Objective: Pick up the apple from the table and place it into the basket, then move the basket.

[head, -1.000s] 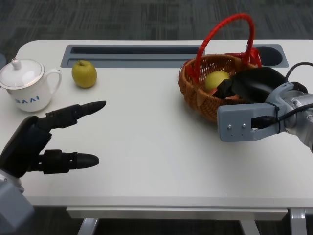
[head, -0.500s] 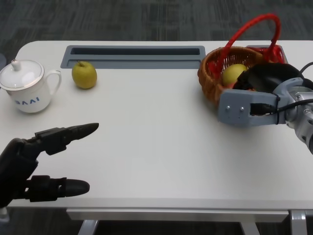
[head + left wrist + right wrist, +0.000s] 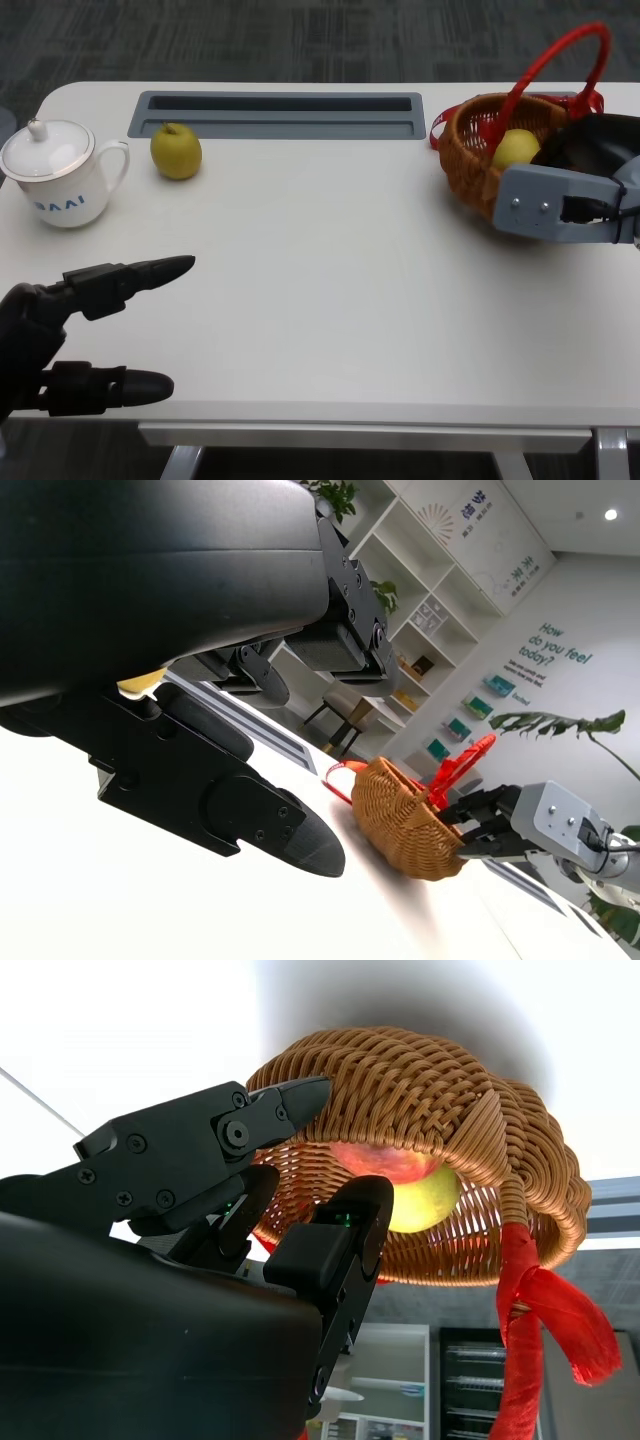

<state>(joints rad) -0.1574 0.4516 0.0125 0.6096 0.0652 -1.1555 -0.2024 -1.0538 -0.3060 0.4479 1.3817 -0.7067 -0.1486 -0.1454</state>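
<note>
— Basket (image 3: 478,160) first: where did it sit?

— At the far right of the white bench (image 3: 330,300), beside the end of the grey slot (image 3: 275,103) in the bench top; its red handle (image 3: 560,62) arched above it; my right hand (image 3: 590,160) was on its near rim, and in my right wrist view the fingers (image 3: 330,1250) curled over the woven edge, gripping it.

— And the apple?

— The apple (image 3: 515,147) lay inside the basket, yellow-green with a red one beside it; from the head view only its top showed over the rim; from the right wrist view it sat against the wicker (image 3: 430,1090) just past my fingertips.

— Your other hand?

— My left hand (image 3: 60,335) hovered low at the near left of the bench; it held nothing; two fingers (image 3: 150,272) pointed out toward the right, well apart from each other; it did not touch the surface.

— Anything else on the bench?

— A second yellow-green fruit (image 3: 176,151) stood near the left end of the slot; just to its left was a white lidded cup (image 3: 55,175) with blue lettering; both were well apart from the basket; in my left wrist view I saw shelves (image 3: 430,610) and a chair (image 3: 350,715) behind the bench.
</note>
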